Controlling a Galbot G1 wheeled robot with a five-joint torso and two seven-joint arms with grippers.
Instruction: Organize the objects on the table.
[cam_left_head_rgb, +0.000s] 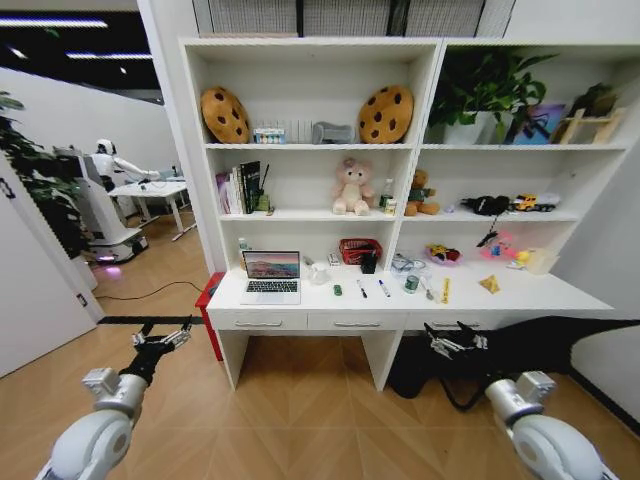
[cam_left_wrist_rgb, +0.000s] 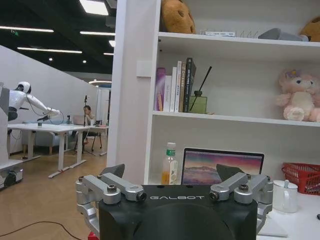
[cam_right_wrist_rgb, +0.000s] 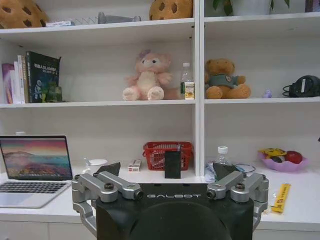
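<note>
Table (cam_left_head_rgb: 560, 292) smooth matt white; laptop (cam_left_head_rgb: 271, 277) silver metal; floor (cam_left_head_rgb: 300, 420) glossy wood; basket (cam_right_wrist_rgb: 167, 152) red plastic mesh.

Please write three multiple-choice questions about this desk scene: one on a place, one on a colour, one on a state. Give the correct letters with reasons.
1. Where on the table is the laptop?
A. left part
B. right end
C. in a drawer

2. What colour is the basket behind the pens?
A. blue
B. red
C. yellow

3. How is the laptop?
A. closed
B. open, screen dark
C. open, screen lit

Answers:
1 A: in the head view it sits above the left drawer.
2 B: its mesh is red in the head and right wrist views.
3 C: the lid stands up showing a landscape picture.
</note>
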